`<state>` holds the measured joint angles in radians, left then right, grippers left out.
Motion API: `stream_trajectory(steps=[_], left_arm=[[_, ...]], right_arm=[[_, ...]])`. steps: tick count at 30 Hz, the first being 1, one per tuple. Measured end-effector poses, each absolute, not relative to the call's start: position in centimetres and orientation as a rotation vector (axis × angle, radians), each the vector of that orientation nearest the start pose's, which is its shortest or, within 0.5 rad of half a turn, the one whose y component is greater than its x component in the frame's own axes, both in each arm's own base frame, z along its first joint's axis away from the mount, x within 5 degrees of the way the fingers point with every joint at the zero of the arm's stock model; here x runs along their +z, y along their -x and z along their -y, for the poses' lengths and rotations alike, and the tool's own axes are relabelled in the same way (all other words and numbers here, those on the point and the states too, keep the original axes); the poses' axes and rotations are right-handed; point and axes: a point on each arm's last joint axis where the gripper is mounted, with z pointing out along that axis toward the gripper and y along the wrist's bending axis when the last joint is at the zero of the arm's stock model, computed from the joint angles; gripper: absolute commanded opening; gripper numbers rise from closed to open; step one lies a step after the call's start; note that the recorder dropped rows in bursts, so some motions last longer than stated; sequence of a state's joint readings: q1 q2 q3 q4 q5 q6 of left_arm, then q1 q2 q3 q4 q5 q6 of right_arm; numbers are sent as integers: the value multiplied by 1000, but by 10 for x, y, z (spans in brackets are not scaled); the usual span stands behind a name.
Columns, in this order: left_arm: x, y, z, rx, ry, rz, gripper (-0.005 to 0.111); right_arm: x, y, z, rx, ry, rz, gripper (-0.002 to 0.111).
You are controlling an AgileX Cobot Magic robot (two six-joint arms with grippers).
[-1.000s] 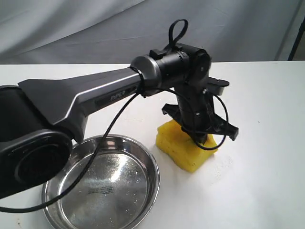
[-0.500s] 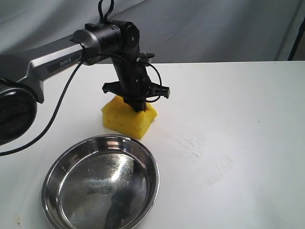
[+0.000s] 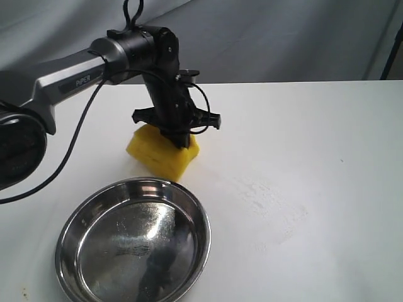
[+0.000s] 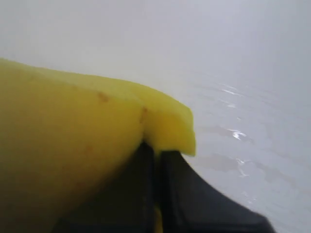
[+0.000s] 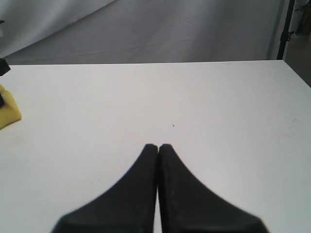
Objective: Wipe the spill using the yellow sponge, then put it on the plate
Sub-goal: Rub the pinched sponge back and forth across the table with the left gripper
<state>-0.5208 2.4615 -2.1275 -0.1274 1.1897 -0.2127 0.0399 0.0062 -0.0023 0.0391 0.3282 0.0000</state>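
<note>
The yellow sponge sits on the white table just behind the plate, a shiny steel dish at the front left. My left gripper points down from above and is shut on the sponge's top edge. Close up, the sponge fills the left wrist view, pinched between the black fingers. No amber blot shows; only a faint wet smear lies right of the plate, also glistening as wet streaks. My right gripper is shut on nothing above bare table, with a corner of the sponge far off.
The left arm's dark link and its loose black cable hang over the table's left side, above the plate's far rim. A grey cloth backdrop stands behind the table's back edge.
The left gripper dragged the sponge leftwards and away, from right of the plate to behind it, leaving a wet smear. In the last half second it shifted slightly further left.
</note>
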Motion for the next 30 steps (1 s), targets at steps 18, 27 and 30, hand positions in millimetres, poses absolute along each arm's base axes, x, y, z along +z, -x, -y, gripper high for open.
stream_trajectory(steps=[18, 27, 30], left_arm=[[145, -317, 400, -553, -970, -2919, 0], [146, -283, 424, -591, -1174, -2855, 0], [146, -290, 420, -597, -1151, -2862, 0]], right_arm=[[184, -54, -3, 66, 12, -1816, 0], [184, -54, -3, 66, 12, -1816, 0], [184, -54, -3, 66, 12, -1816, 0]])
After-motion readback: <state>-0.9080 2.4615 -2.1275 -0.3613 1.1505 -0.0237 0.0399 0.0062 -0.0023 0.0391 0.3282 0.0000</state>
